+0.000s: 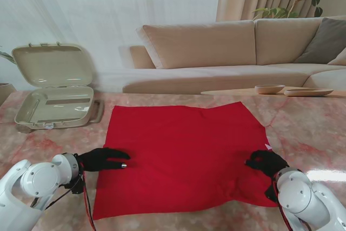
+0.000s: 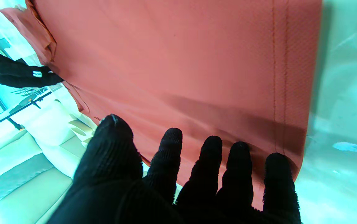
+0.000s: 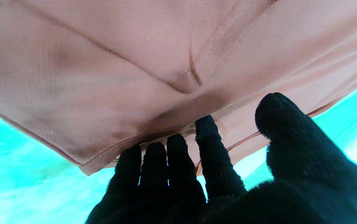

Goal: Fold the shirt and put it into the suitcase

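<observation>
- Here, the red shirt (image 1: 181,152) lies spread flat across the middle of the marble bench (image 1: 308,128), roughly square, with a few shallow creases.
- The suitcase (image 1: 54,93) stands open at about 10 o'clock from the shirt, well apart from it, lid raised and tray bare.
- The left hand (image 1: 102,159) rests at the shirt's 9 o'clock edge, fingers splayed flat over the cloth and gripping nothing; the left wrist view shows the fingertips (image 2: 212,149) lying on the hem side, not curled under it.
- The right hand (image 1: 266,162) sits at the 3 o'clock edge, fingers bunched against the fabric; in the right wrist view the fingertips (image 3: 208,124) press into a fold while the thumb stands apart, so I cannot tell whether any cloth is actually pinched.
- Likely step: taking both side edges for a first fold, so the task looks early.
- Risk 1: the left fingers, lying on top, may slide over the thin cloth and lift nothing.
- Risk 2: if only 1 hand catches, the fold would skew and bunch.
- Risk 3: the edge nearest me lies close to the bench rim, so a pull toward 6 o'clock could drag the shirt off.
</observation>
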Robot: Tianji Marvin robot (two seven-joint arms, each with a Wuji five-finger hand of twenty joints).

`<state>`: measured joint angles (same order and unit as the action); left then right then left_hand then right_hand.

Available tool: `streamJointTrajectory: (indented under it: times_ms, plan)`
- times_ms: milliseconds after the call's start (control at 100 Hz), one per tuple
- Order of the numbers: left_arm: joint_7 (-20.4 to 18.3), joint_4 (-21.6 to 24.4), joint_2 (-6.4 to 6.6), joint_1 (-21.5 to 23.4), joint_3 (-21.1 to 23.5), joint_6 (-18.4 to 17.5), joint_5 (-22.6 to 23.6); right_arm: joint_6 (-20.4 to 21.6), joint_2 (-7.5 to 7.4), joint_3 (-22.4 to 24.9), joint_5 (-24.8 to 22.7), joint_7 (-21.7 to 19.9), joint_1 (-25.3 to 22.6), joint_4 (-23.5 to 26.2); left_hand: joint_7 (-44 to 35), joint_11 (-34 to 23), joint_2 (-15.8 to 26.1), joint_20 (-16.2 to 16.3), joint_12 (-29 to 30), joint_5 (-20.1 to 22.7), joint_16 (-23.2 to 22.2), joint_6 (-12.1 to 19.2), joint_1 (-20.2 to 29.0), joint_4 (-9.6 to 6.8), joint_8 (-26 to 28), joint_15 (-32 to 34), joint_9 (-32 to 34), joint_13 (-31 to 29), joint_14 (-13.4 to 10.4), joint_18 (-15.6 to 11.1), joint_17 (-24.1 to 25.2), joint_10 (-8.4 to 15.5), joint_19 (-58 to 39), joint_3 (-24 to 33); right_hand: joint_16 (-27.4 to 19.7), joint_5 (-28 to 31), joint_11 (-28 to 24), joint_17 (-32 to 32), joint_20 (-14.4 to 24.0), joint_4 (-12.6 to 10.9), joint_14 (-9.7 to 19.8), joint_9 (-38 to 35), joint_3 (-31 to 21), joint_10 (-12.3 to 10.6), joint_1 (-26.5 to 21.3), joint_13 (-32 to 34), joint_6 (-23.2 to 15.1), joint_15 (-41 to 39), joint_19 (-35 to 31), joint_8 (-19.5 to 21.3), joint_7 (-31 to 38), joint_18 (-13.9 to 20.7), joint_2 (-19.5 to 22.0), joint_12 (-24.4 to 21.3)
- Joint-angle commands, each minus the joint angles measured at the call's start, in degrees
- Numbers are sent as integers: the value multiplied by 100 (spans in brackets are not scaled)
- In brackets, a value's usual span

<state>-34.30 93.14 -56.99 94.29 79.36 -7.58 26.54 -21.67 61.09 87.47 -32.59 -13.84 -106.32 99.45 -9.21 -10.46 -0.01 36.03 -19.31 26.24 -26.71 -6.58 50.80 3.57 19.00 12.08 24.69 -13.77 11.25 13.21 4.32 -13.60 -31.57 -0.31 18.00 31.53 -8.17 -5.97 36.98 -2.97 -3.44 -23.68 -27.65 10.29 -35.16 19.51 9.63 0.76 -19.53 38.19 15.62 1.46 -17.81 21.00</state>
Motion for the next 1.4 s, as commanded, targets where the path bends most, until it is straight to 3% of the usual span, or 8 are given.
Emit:
streamJointTrajectory:
  times_ms: [0, 200, 760, 910, 1090, 1240, 1390]
  plan:
    - [-11, -121, 31, -12, 54, 88, -23, -134, -40, -72, 44, -379, -310, -177, -22, 2, 176, -162, -29, 7, 139, 93, 65, -79, 19, -247, -9, 83, 612, 263, 81, 52, 188, -211, 114, 16, -589, -466, 224, 81, -1058, -455, 120, 691, -19, 290, 43, -699, -658, 63, -5, -1647, 124, 247]
    - [163, -218, -4, -39, 90, 67, -2, -148, -117, 6, -57, -756, -499, 126, -52, -25, 153, -158, -32, 38, 173, 86, 84, -78, 25, -255, 18, 83, 592, 270, 71, 48, 197, -208, 120, -15, -533, -467, 246, 95, -1037, -439, 213, 683, -40, 276, 44, -686, -686, 62, -20, -1619, 225, 249]
    - [166, -16, -2, 194, 332, -50, 6, -102, -161, 247, -308, -1060, -1065, 788, -74, -35, 148, -149, -24, 55, 229, 97, 103, -75, 16, -261, 42, 94, 572, 296, 69, 61, 173, -209, 132, -109, -475, -416, 282, 49, -1034, -353, 434, 681, -135, 213, 52, -649, -715, 59, -65, -1572, 357, 268]
    - [239, 116, -20, 291, 467, -75, 34, 47, -138, 339, -382, -972, -1079, 845, -78, -32, 130, -154, -20, 71, 240, 82, 119, -75, 15, -258, 66, 71, 577, 300, 63, 45, 166, -209, 137, -118, -438, -415, 293, 29, -1045, -305, 450, 671, -131, 221, 42, -651, -726, 63, -66, -1606, 320, 257]
    - [394, 259, -68, 295, 546, 4, -123, 382, -45, 375, -463, -456, -905, 797, -82, -31, 135, -159, -19, 92, 243, 87, 119, -75, 12, -242, 89, 42, 600, 305, 58, 44, 146, -209, 148, -74, -491, -453, 303, 10, -1071, -473, 439, 692, -124, 287, 32, -677, -754, 74, -42, -1670, 246, 286]
    - [641, 374, -130, 199, 512, 140, -186, 755, 21, 322, -551, -31, -677, 745, -96, -41, 132, -153, -23, 145, 231, 78, 127, -73, 13, -211, 148, -14, 621, 321, 35, 29, 105, -209, 183, 28, -505, -516, 318, 3, -1099, -552, 417, 678, -105, 446, 28, -756, -811, 84, -1, -1725, 174, 296]
    - [853, 426, -176, -12, 354, 220, -150, 1063, 35, 267, -655, 122, -458, 757, -100, -44, 120, -149, -26, 175, 219, 61, 137, -70, 9, -186, 186, -64, 632, 344, 25, 24, 59, -211, 216, 56, -492, -545, 320, 5, -1088, -583, 390, 651, -73, 541, 10, -807, -853, 79, 6, -1734, 147, 296]
